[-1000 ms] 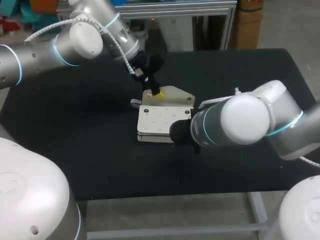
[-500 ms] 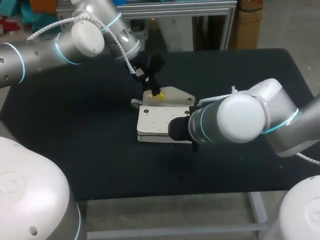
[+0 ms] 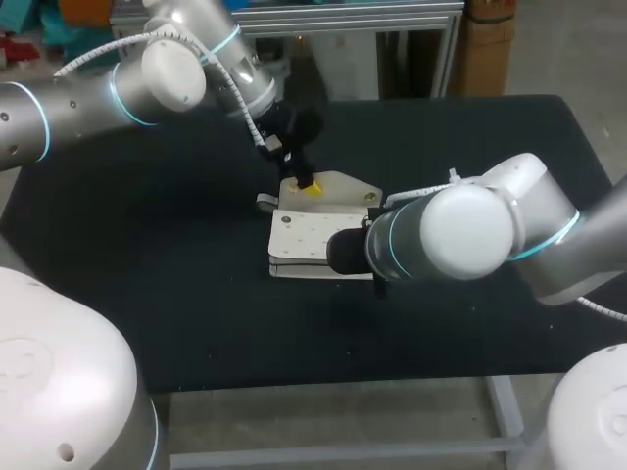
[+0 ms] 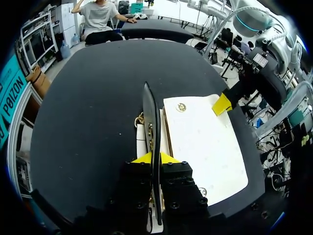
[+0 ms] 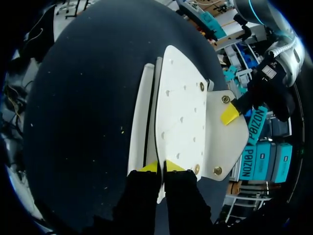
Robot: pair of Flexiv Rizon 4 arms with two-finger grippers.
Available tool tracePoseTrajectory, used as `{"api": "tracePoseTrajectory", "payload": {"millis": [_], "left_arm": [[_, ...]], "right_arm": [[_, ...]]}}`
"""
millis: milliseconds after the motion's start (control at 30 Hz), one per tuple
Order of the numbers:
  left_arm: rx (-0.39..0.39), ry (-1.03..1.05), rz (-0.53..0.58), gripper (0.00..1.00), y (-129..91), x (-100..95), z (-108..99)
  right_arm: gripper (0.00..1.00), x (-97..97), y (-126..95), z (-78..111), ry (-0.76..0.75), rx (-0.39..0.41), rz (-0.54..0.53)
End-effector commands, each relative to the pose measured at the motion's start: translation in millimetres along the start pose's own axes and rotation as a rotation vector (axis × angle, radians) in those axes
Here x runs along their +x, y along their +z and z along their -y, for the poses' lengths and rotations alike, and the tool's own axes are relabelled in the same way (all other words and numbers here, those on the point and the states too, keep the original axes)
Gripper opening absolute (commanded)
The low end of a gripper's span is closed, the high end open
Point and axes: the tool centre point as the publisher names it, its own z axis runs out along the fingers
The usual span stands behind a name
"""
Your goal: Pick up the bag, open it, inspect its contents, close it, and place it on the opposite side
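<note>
Bag [image 3: 309, 240] was lying flat near the middle of the frame on the black table [image 3: 176, 294], long side running left to right, with its flap [image 3: 345, 186] sticking out at the upper edge. Left gripper [image 3: 307, 186] came in from the upper left and sat right on that flap. Its wrist view showed the yellow tips pinched tight on a thin dark edge, which I'd guess was the flap seen edge-on. Right gripper [image 5: 161, 167] was hidden under its own arm from overhead, but its wrist cam showed it clamped on the edge of the white top panel. So the two grips sat on opposite edges, and opening looked like a matter of pulling them apart.
</note>
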Motion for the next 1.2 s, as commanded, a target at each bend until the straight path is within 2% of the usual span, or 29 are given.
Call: {"api": "tracePoseTrajectory", "payload": {"millis": [33,433,600,833,900,1033,1100,1200], "left_arm": [[0.010,0.029,0.048,0.00,2.5,15.4,-1.1],[0.077,0.237,0.253,0.00,8.1,53.3,-5.0],[0.063,0.269,0.283,0.00,11.2,64.4,-4.9],[0.050,0.263,0.296,0.00,12.5,68.6,-3.0],[0.054,0.253,0.304,0.42,10.2,68.7,-2.8],[0.068,0.245,0.314,0.91,2.8,67.9,-1.3],[0.077,0.236,0.323,0.92,-1.2,67.7,-0.1],[0.105,0.228,0.335,0.87,-7.4,67.9,0.7]], "right_arm": [[0.00,5.0,2.5,1.4,0.007,-0.001,0.095],[0.00,6.1,2.6,1.2,0.023,0.008,0.091],[0.00,6.1,2.6,1.2,0.023,0.008,0.091],[0.00,6.1,2.6,1.2,0.023,0.008,0.091],[0.00,6.1,2.6,1.2,0.023,0.008,0.091],[0.00,6.1,2.6,1.2,0.023,0.008,0.091],[0.00,6.1,2.6,1.2,0.023,0.008,0.091],[0.00,6.1,2.6,1.2,0.023,0.008,0.091]]}}
